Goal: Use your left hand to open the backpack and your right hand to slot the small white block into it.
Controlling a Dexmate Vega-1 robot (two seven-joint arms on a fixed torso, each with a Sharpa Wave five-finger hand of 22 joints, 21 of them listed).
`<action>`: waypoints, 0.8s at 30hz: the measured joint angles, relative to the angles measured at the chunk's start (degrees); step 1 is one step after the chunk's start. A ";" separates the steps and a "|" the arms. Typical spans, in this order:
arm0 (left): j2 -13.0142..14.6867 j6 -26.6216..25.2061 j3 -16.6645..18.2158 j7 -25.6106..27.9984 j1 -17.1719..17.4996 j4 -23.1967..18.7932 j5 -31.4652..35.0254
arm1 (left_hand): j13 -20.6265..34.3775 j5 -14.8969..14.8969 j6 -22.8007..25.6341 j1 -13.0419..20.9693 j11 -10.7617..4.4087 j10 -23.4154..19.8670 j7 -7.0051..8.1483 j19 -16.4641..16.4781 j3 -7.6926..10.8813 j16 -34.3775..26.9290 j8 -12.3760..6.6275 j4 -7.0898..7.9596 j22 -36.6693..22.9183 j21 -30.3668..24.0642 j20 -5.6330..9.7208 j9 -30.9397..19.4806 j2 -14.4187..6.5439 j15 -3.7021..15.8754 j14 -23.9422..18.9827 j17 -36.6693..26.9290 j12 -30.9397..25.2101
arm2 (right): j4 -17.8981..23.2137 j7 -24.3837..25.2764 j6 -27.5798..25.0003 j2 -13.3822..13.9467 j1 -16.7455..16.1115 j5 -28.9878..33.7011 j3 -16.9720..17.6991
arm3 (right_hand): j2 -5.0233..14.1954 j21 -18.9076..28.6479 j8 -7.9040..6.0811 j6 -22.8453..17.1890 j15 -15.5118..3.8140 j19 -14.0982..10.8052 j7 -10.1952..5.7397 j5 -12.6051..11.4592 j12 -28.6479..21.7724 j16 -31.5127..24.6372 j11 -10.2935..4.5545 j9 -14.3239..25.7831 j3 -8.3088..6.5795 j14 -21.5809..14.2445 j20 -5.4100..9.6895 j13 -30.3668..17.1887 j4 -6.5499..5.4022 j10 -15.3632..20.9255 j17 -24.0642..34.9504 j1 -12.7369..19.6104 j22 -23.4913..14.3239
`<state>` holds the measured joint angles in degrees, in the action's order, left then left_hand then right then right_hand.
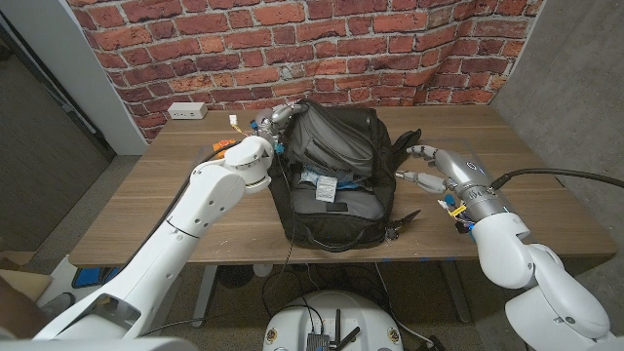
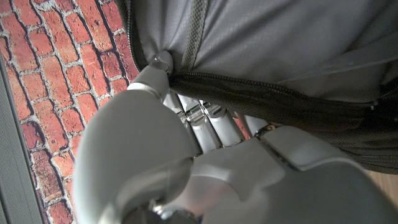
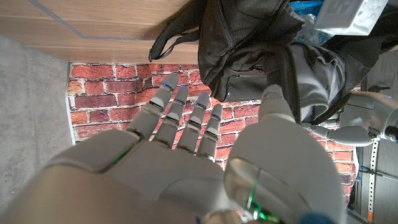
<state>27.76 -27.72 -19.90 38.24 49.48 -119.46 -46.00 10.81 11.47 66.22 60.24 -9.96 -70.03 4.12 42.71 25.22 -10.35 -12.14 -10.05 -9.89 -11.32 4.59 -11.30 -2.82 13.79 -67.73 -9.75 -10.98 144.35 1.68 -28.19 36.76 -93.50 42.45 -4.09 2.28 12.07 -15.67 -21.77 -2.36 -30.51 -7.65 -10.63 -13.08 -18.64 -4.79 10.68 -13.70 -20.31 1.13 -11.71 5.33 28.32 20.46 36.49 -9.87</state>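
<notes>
Backpack (image 1: pixel 336 166): dark grey upper flap, black lower body, black mesh strip along zipper beside left hand's fingers (image 2: pixel 199 118). White block (image 1: pixel 325 184) with blue printing inside opening, well clear of right hand's fingers (image 1: pixel 421 153). Both hands: pale grey-white shells, silver fingers; right hand's fingertips (image 3: pixel 180 93) tipped blue. Bench (image 1: pixel 175 195): light brown wood grain. Wall (image 1: pixel 390 39) beyond fingers: red brick, pale mortar lines. White power strip (image 1: pixel 186 110) at wall.
</notes>
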 measured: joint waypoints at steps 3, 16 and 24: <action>1.32 -0.87 0.40 -1.68 -0.44 0.21 -1.50 | 0.00 0.00 0.00 0.01 0.00 0.00 0.00 0.00 0.00 0.04 0.00 0.00 0.00 0.00 0.00 -0.01 0.00 0.00 0.00 0.00 0.01 | -0.69 0.66 0.22 0.89 1.01 -2.34 0.41 | 0.00 0.00 0.00 -0.16 0.00 0.00 0.16 0.00 0.00 0.00 0.00 0.00 0.00 0.00 0.00 0.00 0.00 0.00 0.00 0.00 0.00; 6.37 -4.54 1.23 -8.79 -3.82 1.78 -6.91 | 0.00 -0.01 -0.53 0.09 -0.31 0.31 -0.34 0.00 0.00 0.04 0.00 0.00 0.00 0.00 0.00 -0.06 -0.10 -0.38 0.83 -0.01 0.26 | -3.45 3.68 0.64 4.74 4.89 -10.01 0.77 | 0.01 0.01 0.21 -0.31 0.00 0.01 0.31 0.00 0.40 0.00 -0.01 0.00 0.22 0.00 0.00 -0.01 0.22 0.00 0.00 0.00 -0.01; 9.68 -6.43 0.88 -13.16 -6.86 2.94 -9.08 | 0.23 -0.02 -1.03 -0.20 -0.33 0.33 -0.41 -0.22 0.01 0.04 0.00 0.01 0.00 0.00 -0.20 -0.31 -0.38 -0.63 1.28 -0.01 0.47 | -4.89 5.84 1.14 6.77 6.58 -14.62 1.06 | 0.30 0.01 0.20 -0.56 0.00 0.01 0.55 0.00 0.40 0.00 -0.01 0.00 0.22 0.00 0.00 -0.01 0.22 0.00 -0.24 -0.30 -0.01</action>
<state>37.44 -34.15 -19.02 25.08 42.61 -116.52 -55.08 11.04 11.46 65.19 60.04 -10.29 -69.70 3.71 42.49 25.23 -10.31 -12.14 -10.04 -9.89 -11.32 4.39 -11.61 -3.20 13.16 -66.46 -9.76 -10.51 139.46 7.51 -27.06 43.53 -86.92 27.83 -3.04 2.58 12.08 -15.47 -22.33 -2.36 -30.50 -7.09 -10.62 -12.68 -18.64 -4.80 10.68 -13.47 -20.31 1.13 -11.73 5.55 28.33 20.22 36.19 -9.88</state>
